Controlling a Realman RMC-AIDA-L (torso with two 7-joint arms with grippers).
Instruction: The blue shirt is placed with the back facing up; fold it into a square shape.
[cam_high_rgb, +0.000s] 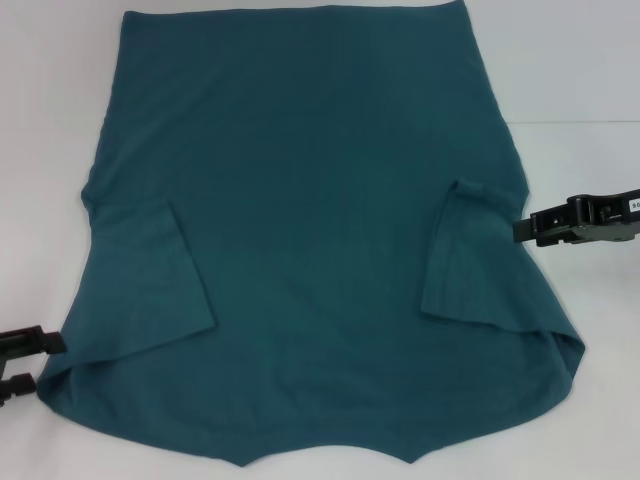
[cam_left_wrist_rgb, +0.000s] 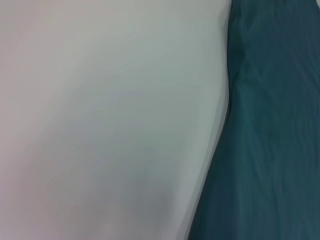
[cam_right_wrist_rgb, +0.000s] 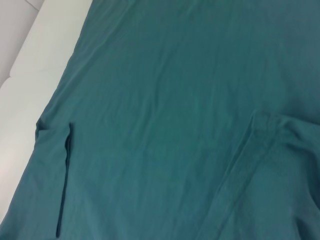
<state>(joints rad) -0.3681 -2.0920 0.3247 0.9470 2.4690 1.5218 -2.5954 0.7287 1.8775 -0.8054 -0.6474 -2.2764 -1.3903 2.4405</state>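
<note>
head view: the blue shirt lies flat on the white tabletop, back up, both sleeves folded inward. my left tool sits released just off its near corner; my right tool waits beside the far sleeve, grip i cannot tell.

left wrist view: cloth edge beside me.

right wrist view: folded sleeve just ahead.

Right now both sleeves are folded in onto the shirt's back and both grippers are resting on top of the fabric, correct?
Not quite. The sleeves are folded in, but the head view shows the left gripper and right gripper beside the blue shirt, at its edges, not on top.
</note>
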